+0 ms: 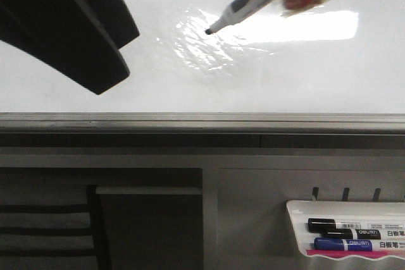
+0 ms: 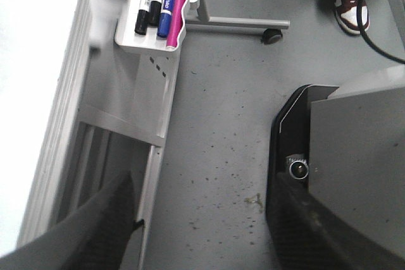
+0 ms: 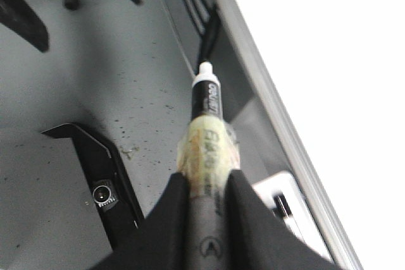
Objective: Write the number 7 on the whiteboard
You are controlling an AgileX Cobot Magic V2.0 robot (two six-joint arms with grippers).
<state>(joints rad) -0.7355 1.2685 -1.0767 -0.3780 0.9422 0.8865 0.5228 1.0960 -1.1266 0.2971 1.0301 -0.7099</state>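
Right end effector (image 3: 205,219) clamping marker (image 1: 243,6), tip near glossy whiteboard (image 1: 190,86), speckled grey floor (image 2: 228,124)

— What do we see of our own body?
— Matte black, wedge-shaped left gripper fingers (image 1: 76,26) at ten o'clock; the right gripper's black tapered fingers (image 3: 168,219) look equally plain, unmarked.

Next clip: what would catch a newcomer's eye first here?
First, the marker reaching in from the upper right of the front view, its dark tip close to the whiteboard beside a bright rectangular glare; no digit is visible yet. The right claw clamps its tape-wrapped barrel. The left claw looms dark at upper left, holding nothing.
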